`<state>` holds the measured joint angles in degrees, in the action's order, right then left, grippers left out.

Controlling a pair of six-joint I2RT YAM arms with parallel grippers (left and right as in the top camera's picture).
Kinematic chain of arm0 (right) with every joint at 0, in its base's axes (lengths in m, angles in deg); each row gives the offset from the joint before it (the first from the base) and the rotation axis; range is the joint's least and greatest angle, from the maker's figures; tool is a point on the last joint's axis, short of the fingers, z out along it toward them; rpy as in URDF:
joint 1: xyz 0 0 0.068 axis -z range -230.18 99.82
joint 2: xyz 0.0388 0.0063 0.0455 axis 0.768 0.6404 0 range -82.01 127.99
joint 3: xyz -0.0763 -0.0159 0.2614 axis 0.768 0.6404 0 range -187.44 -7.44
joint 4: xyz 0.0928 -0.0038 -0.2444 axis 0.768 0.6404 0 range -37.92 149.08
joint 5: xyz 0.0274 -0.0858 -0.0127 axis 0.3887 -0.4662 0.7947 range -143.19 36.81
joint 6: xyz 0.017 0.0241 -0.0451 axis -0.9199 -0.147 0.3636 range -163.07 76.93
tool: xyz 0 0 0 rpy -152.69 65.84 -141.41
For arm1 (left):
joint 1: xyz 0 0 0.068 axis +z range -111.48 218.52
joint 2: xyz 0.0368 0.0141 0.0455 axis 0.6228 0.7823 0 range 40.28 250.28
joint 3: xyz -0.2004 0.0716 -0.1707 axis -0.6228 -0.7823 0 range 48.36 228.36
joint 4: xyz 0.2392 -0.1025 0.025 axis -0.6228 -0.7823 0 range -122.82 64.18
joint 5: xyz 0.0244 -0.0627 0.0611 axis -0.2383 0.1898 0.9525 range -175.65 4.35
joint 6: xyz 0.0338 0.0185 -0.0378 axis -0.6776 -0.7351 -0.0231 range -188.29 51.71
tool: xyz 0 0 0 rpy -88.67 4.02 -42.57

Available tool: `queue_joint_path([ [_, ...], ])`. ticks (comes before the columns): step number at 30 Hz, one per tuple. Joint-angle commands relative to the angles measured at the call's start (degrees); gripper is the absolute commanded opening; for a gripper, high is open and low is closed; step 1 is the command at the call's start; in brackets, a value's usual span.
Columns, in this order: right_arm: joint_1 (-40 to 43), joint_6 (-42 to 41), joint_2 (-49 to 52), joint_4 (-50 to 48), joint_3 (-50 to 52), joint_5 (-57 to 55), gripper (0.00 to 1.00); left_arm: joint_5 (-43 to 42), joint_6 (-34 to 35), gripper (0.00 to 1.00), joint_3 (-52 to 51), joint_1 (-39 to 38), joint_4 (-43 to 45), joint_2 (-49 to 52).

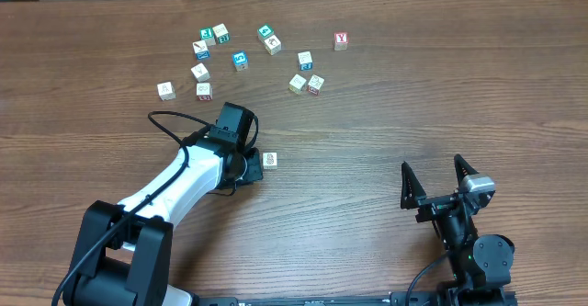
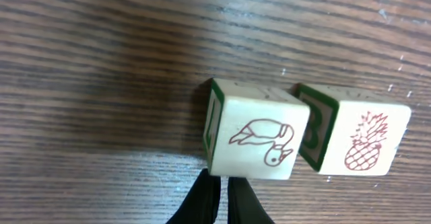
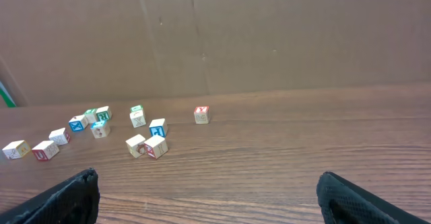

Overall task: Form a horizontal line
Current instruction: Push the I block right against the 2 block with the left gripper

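The horizontal line is two white cubes side by side at mid-table. One bears a red bird drawing (image 2: 254, 138), the other a red pineapple (image 2: 363, 140) (image 1: 269, 160). They stand very close, and I cannot tell whether they touch. My left gripper (image 2: 223, 181) (image 1: 249, 164) is shut with nothing between its fingers, its tips right against the bird cube's near side. In the overhead view it hides that cube. My right gripper (image 1: 432, 168) (image 3: 205, 183) stands open and empty near the front right, far from any cube.
Several loose letter cubes lie scattered across the back of the table, among them a blue-faced one (image 1: 240, 60), a pair (image 1: 306, 84) and a lone cube with a red Y (image 1: 341, 40) (image 3: 201, 114). A cardboard wall (image 3: 269, 35) stands behind them.
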<state>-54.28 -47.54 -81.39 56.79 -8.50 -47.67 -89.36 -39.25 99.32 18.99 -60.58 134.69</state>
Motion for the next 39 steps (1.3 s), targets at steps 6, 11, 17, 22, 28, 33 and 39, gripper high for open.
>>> queue_joint_path([
  [6,0.44,0.04,-0.46,-0.26,0.59,-0.74,1.00,8.41,-2.21,0.04,-0.13,0.04,-2.43,0.09],
  [11,0.44,0.04,-0.46,-0.26,0.59,-0.74,1.00,9.73,-2.23,0.04,-0.13,0.92,-1.77,0.09],
  [17,0.44,0.04,-0.46,-0.26,0.59,-0.74,1.00,12.72,-2.23,0.04,-0.13,1.25,3.91,0.09],
  [22,0.44,0.04,-0.46,-0.26,0.59,-0.74,1.00,12.68,-2.21,0.04,-0.13,1.22,6.54,0.09],
  [28,0.44,0.04,-0.46,-0.26,0.59,-0.74,1.00,12.63,-2.03,0.04,-0.13,0.59,7.82,0.22],
  [33,0.44,0.04,-0.46,-0.26,0.59,-0.74,1.00,11.45,-1.99,0.04,-0.13,0.22,7.82,1.42],
  [39,0.44,0.04,-0.46,-0.26,0.59,-0.74,1.00,11.13,-1.81,0.04,-0.13,0.24,8.09,3.45],
])
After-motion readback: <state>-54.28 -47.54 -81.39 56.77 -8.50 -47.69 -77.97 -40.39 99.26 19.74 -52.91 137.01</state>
